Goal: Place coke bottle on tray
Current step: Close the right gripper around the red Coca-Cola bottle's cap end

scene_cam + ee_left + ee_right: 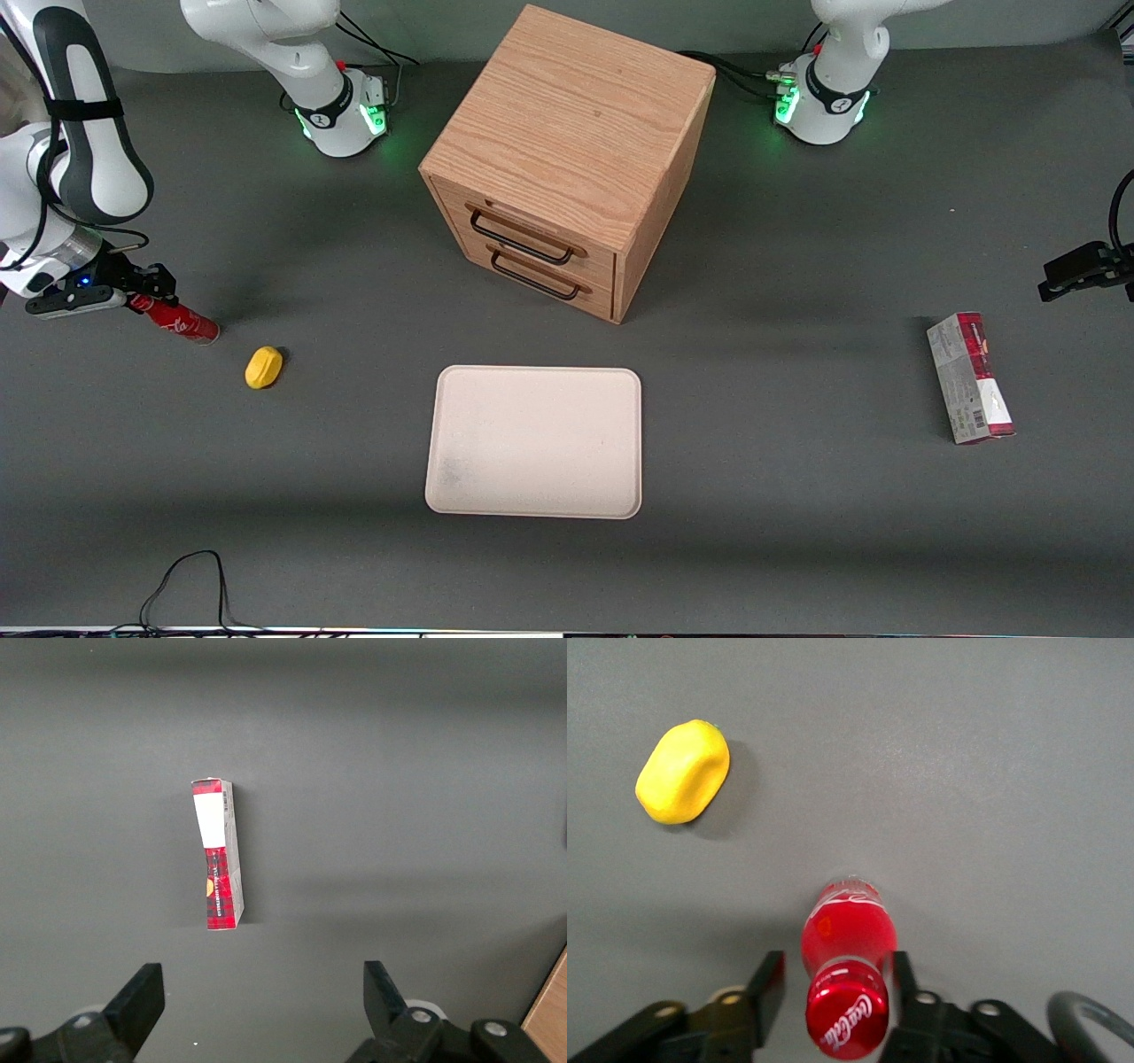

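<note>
The coke bottle (182, 322) is small, glossy red, with white script and a red cap. It stands on the grey table toward the working arm's end. My right gripper (149, 285) is over its upper part. In the right wrist view the cap faces the camera and the bottle (843, 935) sits between the two fingers of the gripper (837, 973). The jaws are open, with a visible gap between one finger and the bottle. The pale cream-pink tray (534, 440) lies flat and bare near the middle of the table, nearer the front camera than the cabinet.
A yellow lemon-like object (264, 367) (683, 772) lies on the table between the bottle and the tray. A wooden two-drawer cabinet (567, 159) stands farther from the front camera than the tray. A red-and-grey carton (970, 377) (218, 854) lies toward the parked arm's end.
</note>
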Tool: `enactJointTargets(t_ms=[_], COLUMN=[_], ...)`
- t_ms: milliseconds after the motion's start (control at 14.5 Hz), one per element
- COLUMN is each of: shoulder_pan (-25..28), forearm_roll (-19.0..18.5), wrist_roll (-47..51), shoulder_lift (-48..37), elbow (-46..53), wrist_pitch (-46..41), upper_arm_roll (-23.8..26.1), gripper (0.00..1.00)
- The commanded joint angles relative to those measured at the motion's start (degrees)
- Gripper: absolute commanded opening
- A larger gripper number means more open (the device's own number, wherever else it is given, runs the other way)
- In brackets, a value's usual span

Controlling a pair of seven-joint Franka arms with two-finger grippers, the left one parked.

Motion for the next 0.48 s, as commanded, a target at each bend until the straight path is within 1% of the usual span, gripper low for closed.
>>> enactJointTargets(t_ms=[0,207,345,414], shoulder_pan=[-0.5,-0.3,-0.2,-0.2], forearm_roll=[1.4,1.4,1.4,1.1], wrist_roll=[-1.3,0.2,4.3,7.5], shoulder_lift=[0.7,0.7,0.7,0.8], elbow=[1.3,4.4,9.7,13.2], wrist_pitch=[0.2,-2.4,-9.0,-13.1], upper_arm_roll=[0.4,1.0,2.0,3.6], gripper=[0.00,0.00,0.00,0.00])
